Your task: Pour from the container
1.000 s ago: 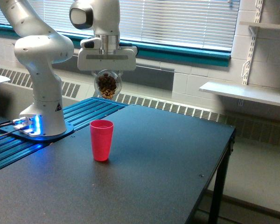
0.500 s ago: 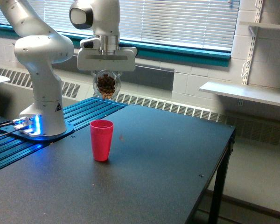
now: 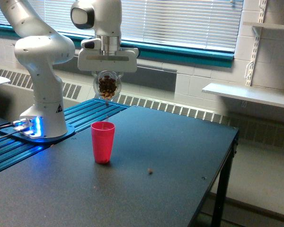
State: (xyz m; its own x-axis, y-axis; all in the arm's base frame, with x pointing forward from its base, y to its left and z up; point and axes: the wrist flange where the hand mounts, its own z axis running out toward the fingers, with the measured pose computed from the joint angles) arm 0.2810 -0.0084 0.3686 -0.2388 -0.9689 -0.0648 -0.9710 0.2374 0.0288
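I see my hand [image 3: 107,72] clamped on the clear, rounded see-through container [image 3: 107,85] of small brown pieces, holding it tipped well above the opaque red plastic cup [image 3: 102,142] and a little toward the window from it. Over the last second the container has turned a touch further and its brown load has slid toward the low edge. What's new is a single small brown piece [image 3: 150,170] lying on the dark desk [image 3: 180,156], off to the exterior view's right of the red cup and well clear of it; half a second ago a faint speck showed just beside the cup. I judge that pouring has begun but at least one piece has missed. I can't tell whether anything has landed inside the cup. Tilting further from here risks more spill unless the container's mouth sits over the cup.
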